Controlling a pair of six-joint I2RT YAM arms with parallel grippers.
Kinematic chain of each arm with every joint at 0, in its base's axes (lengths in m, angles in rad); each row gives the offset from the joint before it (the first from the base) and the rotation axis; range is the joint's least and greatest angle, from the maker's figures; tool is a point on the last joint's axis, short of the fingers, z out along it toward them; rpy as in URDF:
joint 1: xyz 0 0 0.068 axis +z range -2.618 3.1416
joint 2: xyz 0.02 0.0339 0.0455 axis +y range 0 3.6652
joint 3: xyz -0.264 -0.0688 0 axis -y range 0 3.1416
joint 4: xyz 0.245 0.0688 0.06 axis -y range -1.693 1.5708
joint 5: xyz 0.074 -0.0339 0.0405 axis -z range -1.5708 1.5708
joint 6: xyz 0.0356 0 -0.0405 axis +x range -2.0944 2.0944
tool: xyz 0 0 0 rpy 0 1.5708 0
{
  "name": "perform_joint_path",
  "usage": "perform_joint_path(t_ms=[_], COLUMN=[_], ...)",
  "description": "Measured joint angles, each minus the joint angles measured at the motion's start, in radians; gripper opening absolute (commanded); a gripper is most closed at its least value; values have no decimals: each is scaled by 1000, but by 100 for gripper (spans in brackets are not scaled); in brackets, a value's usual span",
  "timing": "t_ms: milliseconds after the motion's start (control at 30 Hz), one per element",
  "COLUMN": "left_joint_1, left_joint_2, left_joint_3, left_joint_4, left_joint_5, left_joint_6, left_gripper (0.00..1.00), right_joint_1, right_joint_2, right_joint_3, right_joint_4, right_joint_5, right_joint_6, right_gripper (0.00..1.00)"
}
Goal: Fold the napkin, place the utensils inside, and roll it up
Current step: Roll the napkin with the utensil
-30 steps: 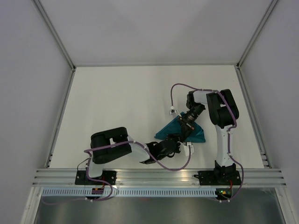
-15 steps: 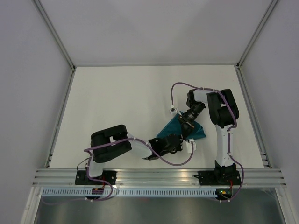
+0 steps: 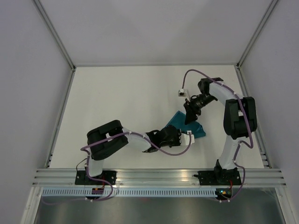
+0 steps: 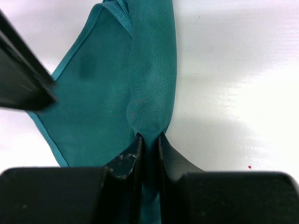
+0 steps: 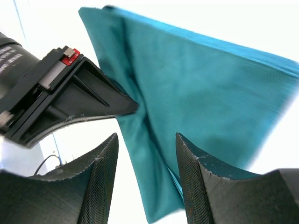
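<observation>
The teal-green napkin (image 3: 194, 129) lies folded and bunched on the white table, right of centre near the front. My left gripper (image 3: 179, 135) is shut on a pinched ridge of the napkin (image 4: 140, 88); the cloth runs between its closed fingers (image 4: 133, 156). My right gripper (image 3: 191, 113) is open and hangs above the napkin's far side, holding nothing. In the right wrist view the napkin (image 5: 205, 84) spreads below the open fingers (image 5: 100, 182), and the left gripper's body (image 5: 70, 93) lies at its left. The utensils are not in view.
The white table (image 3: 117, 102) is ringed by grey walls and a metal rail (image 3: 159, 179) along the front edge. The right arm's purple cable (image 3: 196, 74) loops above the table.
My right gripper has let go of the napkin, opened, and lifted away toward the far side. The left gripper has shifted slightly right, and has closed on the cloth, which now looks more bunched.
</observation>
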Motion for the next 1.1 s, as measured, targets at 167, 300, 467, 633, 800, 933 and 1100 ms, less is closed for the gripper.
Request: perform_joint_path(t_ms=[167, 300, 467, 633, 800, 933, 1100], left_joint_1=[79, 161, 232, 283, 333, 357, 368], left_joint_2=[-8, -1, 67, 154, 230, 271, 300], left_joint_3=[40, 104, 243, 393, 506, 559, 599], left_joint_4=[-77, -193, -354, -504, -623, -691, -760], left_joint_5=[172, 343, 507, 657, 800, 874, 925], left_joint_6=[-86, -172, -255, -320, -374, -409, -435], left_gripper=[2, 2, 2, 2, 2, 2, 2], right_joint_1=[-117, -238, -296, -207, 6, 134, 236], right_joint_2=[-109, -201, -442, -722, -916, -915, -844], right_joint_3=[6, -16, -247, -533, -772, -850, -894], right_joint_4=[56, 103, 229, 412, 644, 765, 911], right_joint_5=[-32, -66, -58, 25, 187, 285, 398], right_joint_6=[60, 69, 69, 78, 107, 121, 135], right_gripper=[57, 57, 59, 63, 67, 67, 67])
